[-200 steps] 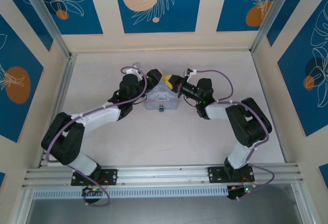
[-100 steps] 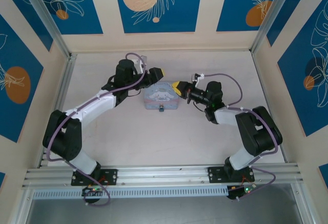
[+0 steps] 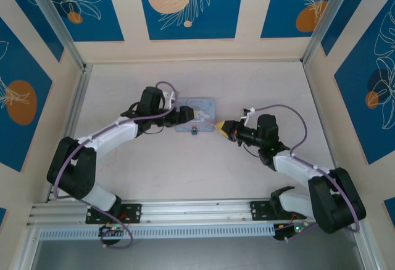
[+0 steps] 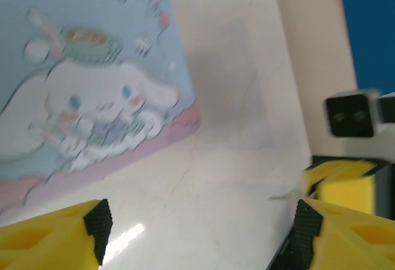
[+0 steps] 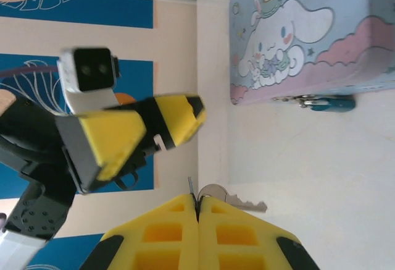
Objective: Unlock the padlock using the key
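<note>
The padlock (image 3: pixel 194 130) is a tiny blue-grey block hanging on the front edge of the pale blue tin box (image 3: pixel 197 107). The right wrist view has the padlock (image 5: pixel 325 102) lying on the table against the box (image 5: pixel 296 29). My right gripper (image 3: pixel 221 128) sits just right of the box's near corner. Its fingers are shut on the key (image 5: pixel 237 202), whose round head and toothed blade stick out beside the fingertips (image 5: pixel 185 211). My left gripper (image 3: pixel 188 114) hovers at the box's left part. It stands wide open, with bare table between its fingers (image 4: pixel 92 220).
The table (image 3: pixel 185 165) is pale and walled by metal rails and patterned panels. In the left wrist view my right gripper's yellow fingers (image 4: pixel 342 186) and its camera block (image 4: pixel 350 115) are close on the right.
The tin box still lies flat in the same place. My left gripper swung over its left part and opened wider. My right gripper drew back toward the near right, still shut.
</note>
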Controlling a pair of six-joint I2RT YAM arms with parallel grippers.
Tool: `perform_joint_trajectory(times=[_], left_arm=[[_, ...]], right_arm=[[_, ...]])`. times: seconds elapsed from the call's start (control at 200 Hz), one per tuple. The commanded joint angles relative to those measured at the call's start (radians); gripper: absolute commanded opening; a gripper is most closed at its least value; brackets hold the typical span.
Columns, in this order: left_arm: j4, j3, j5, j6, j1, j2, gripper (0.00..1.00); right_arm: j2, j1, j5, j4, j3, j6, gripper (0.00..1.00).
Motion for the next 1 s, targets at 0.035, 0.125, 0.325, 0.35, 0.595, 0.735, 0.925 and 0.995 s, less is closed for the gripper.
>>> perform_joint_trajectory(times=[0.035, 0.125, 0.325, 0.35, 0.595, 0.735, 0.925, 0.995], left_arm=[[0.007, -0.107, -0.088, 0.107, -0.047, -0.039, 0.83], [0.049, -0.154, -0.157, 0.130, -0.072, -0.029, 0.86], [0.156, -0.201, -0.287, 0.195, -0.125, 0.014, 0.88], [0.171, -0.205, -0.301, 0.200, -0.132, 0.019, 0.88], [0.330, -0.230, -0.365, 0.251, -0.182, 0.098, 0.88], [0.412, -0.246, -0.384, 0.259, -0.196, 0.140, 0.89], [0.484, -0.254, -0.412, 0.278, -0.207, 0.194, 0.89], [0.505, -0.256, -0.427, 0.284, -0.210, 0.212, 0.89]], right_arm=[[-0.029, -0.029, 0.046, -0.145, 0.021, -0.082, 0.00], [0.011, -0.042, 0.041, -0.147, 0.071, -0.078, 0.00], [0.130, -0.049, 0.051, -0.134, 0.204, -0.054, 0.00], [0.143, -0.050, 0.056, -0.130, 0.218, -0.049, 0.00], [0.308, -0.044, 0.088, -0.073, 0.319, 0.017, 0.00], [0.385, -0.036, 0.097, -0.059, 0.378, 0.039, 0.00], [0.481, -0.020, 0.098, -0.055, 0.454, 0.052, 0.00], [0.509, -0.014, 0.100, -0.053, 0.471, 0.058, 0.00]])
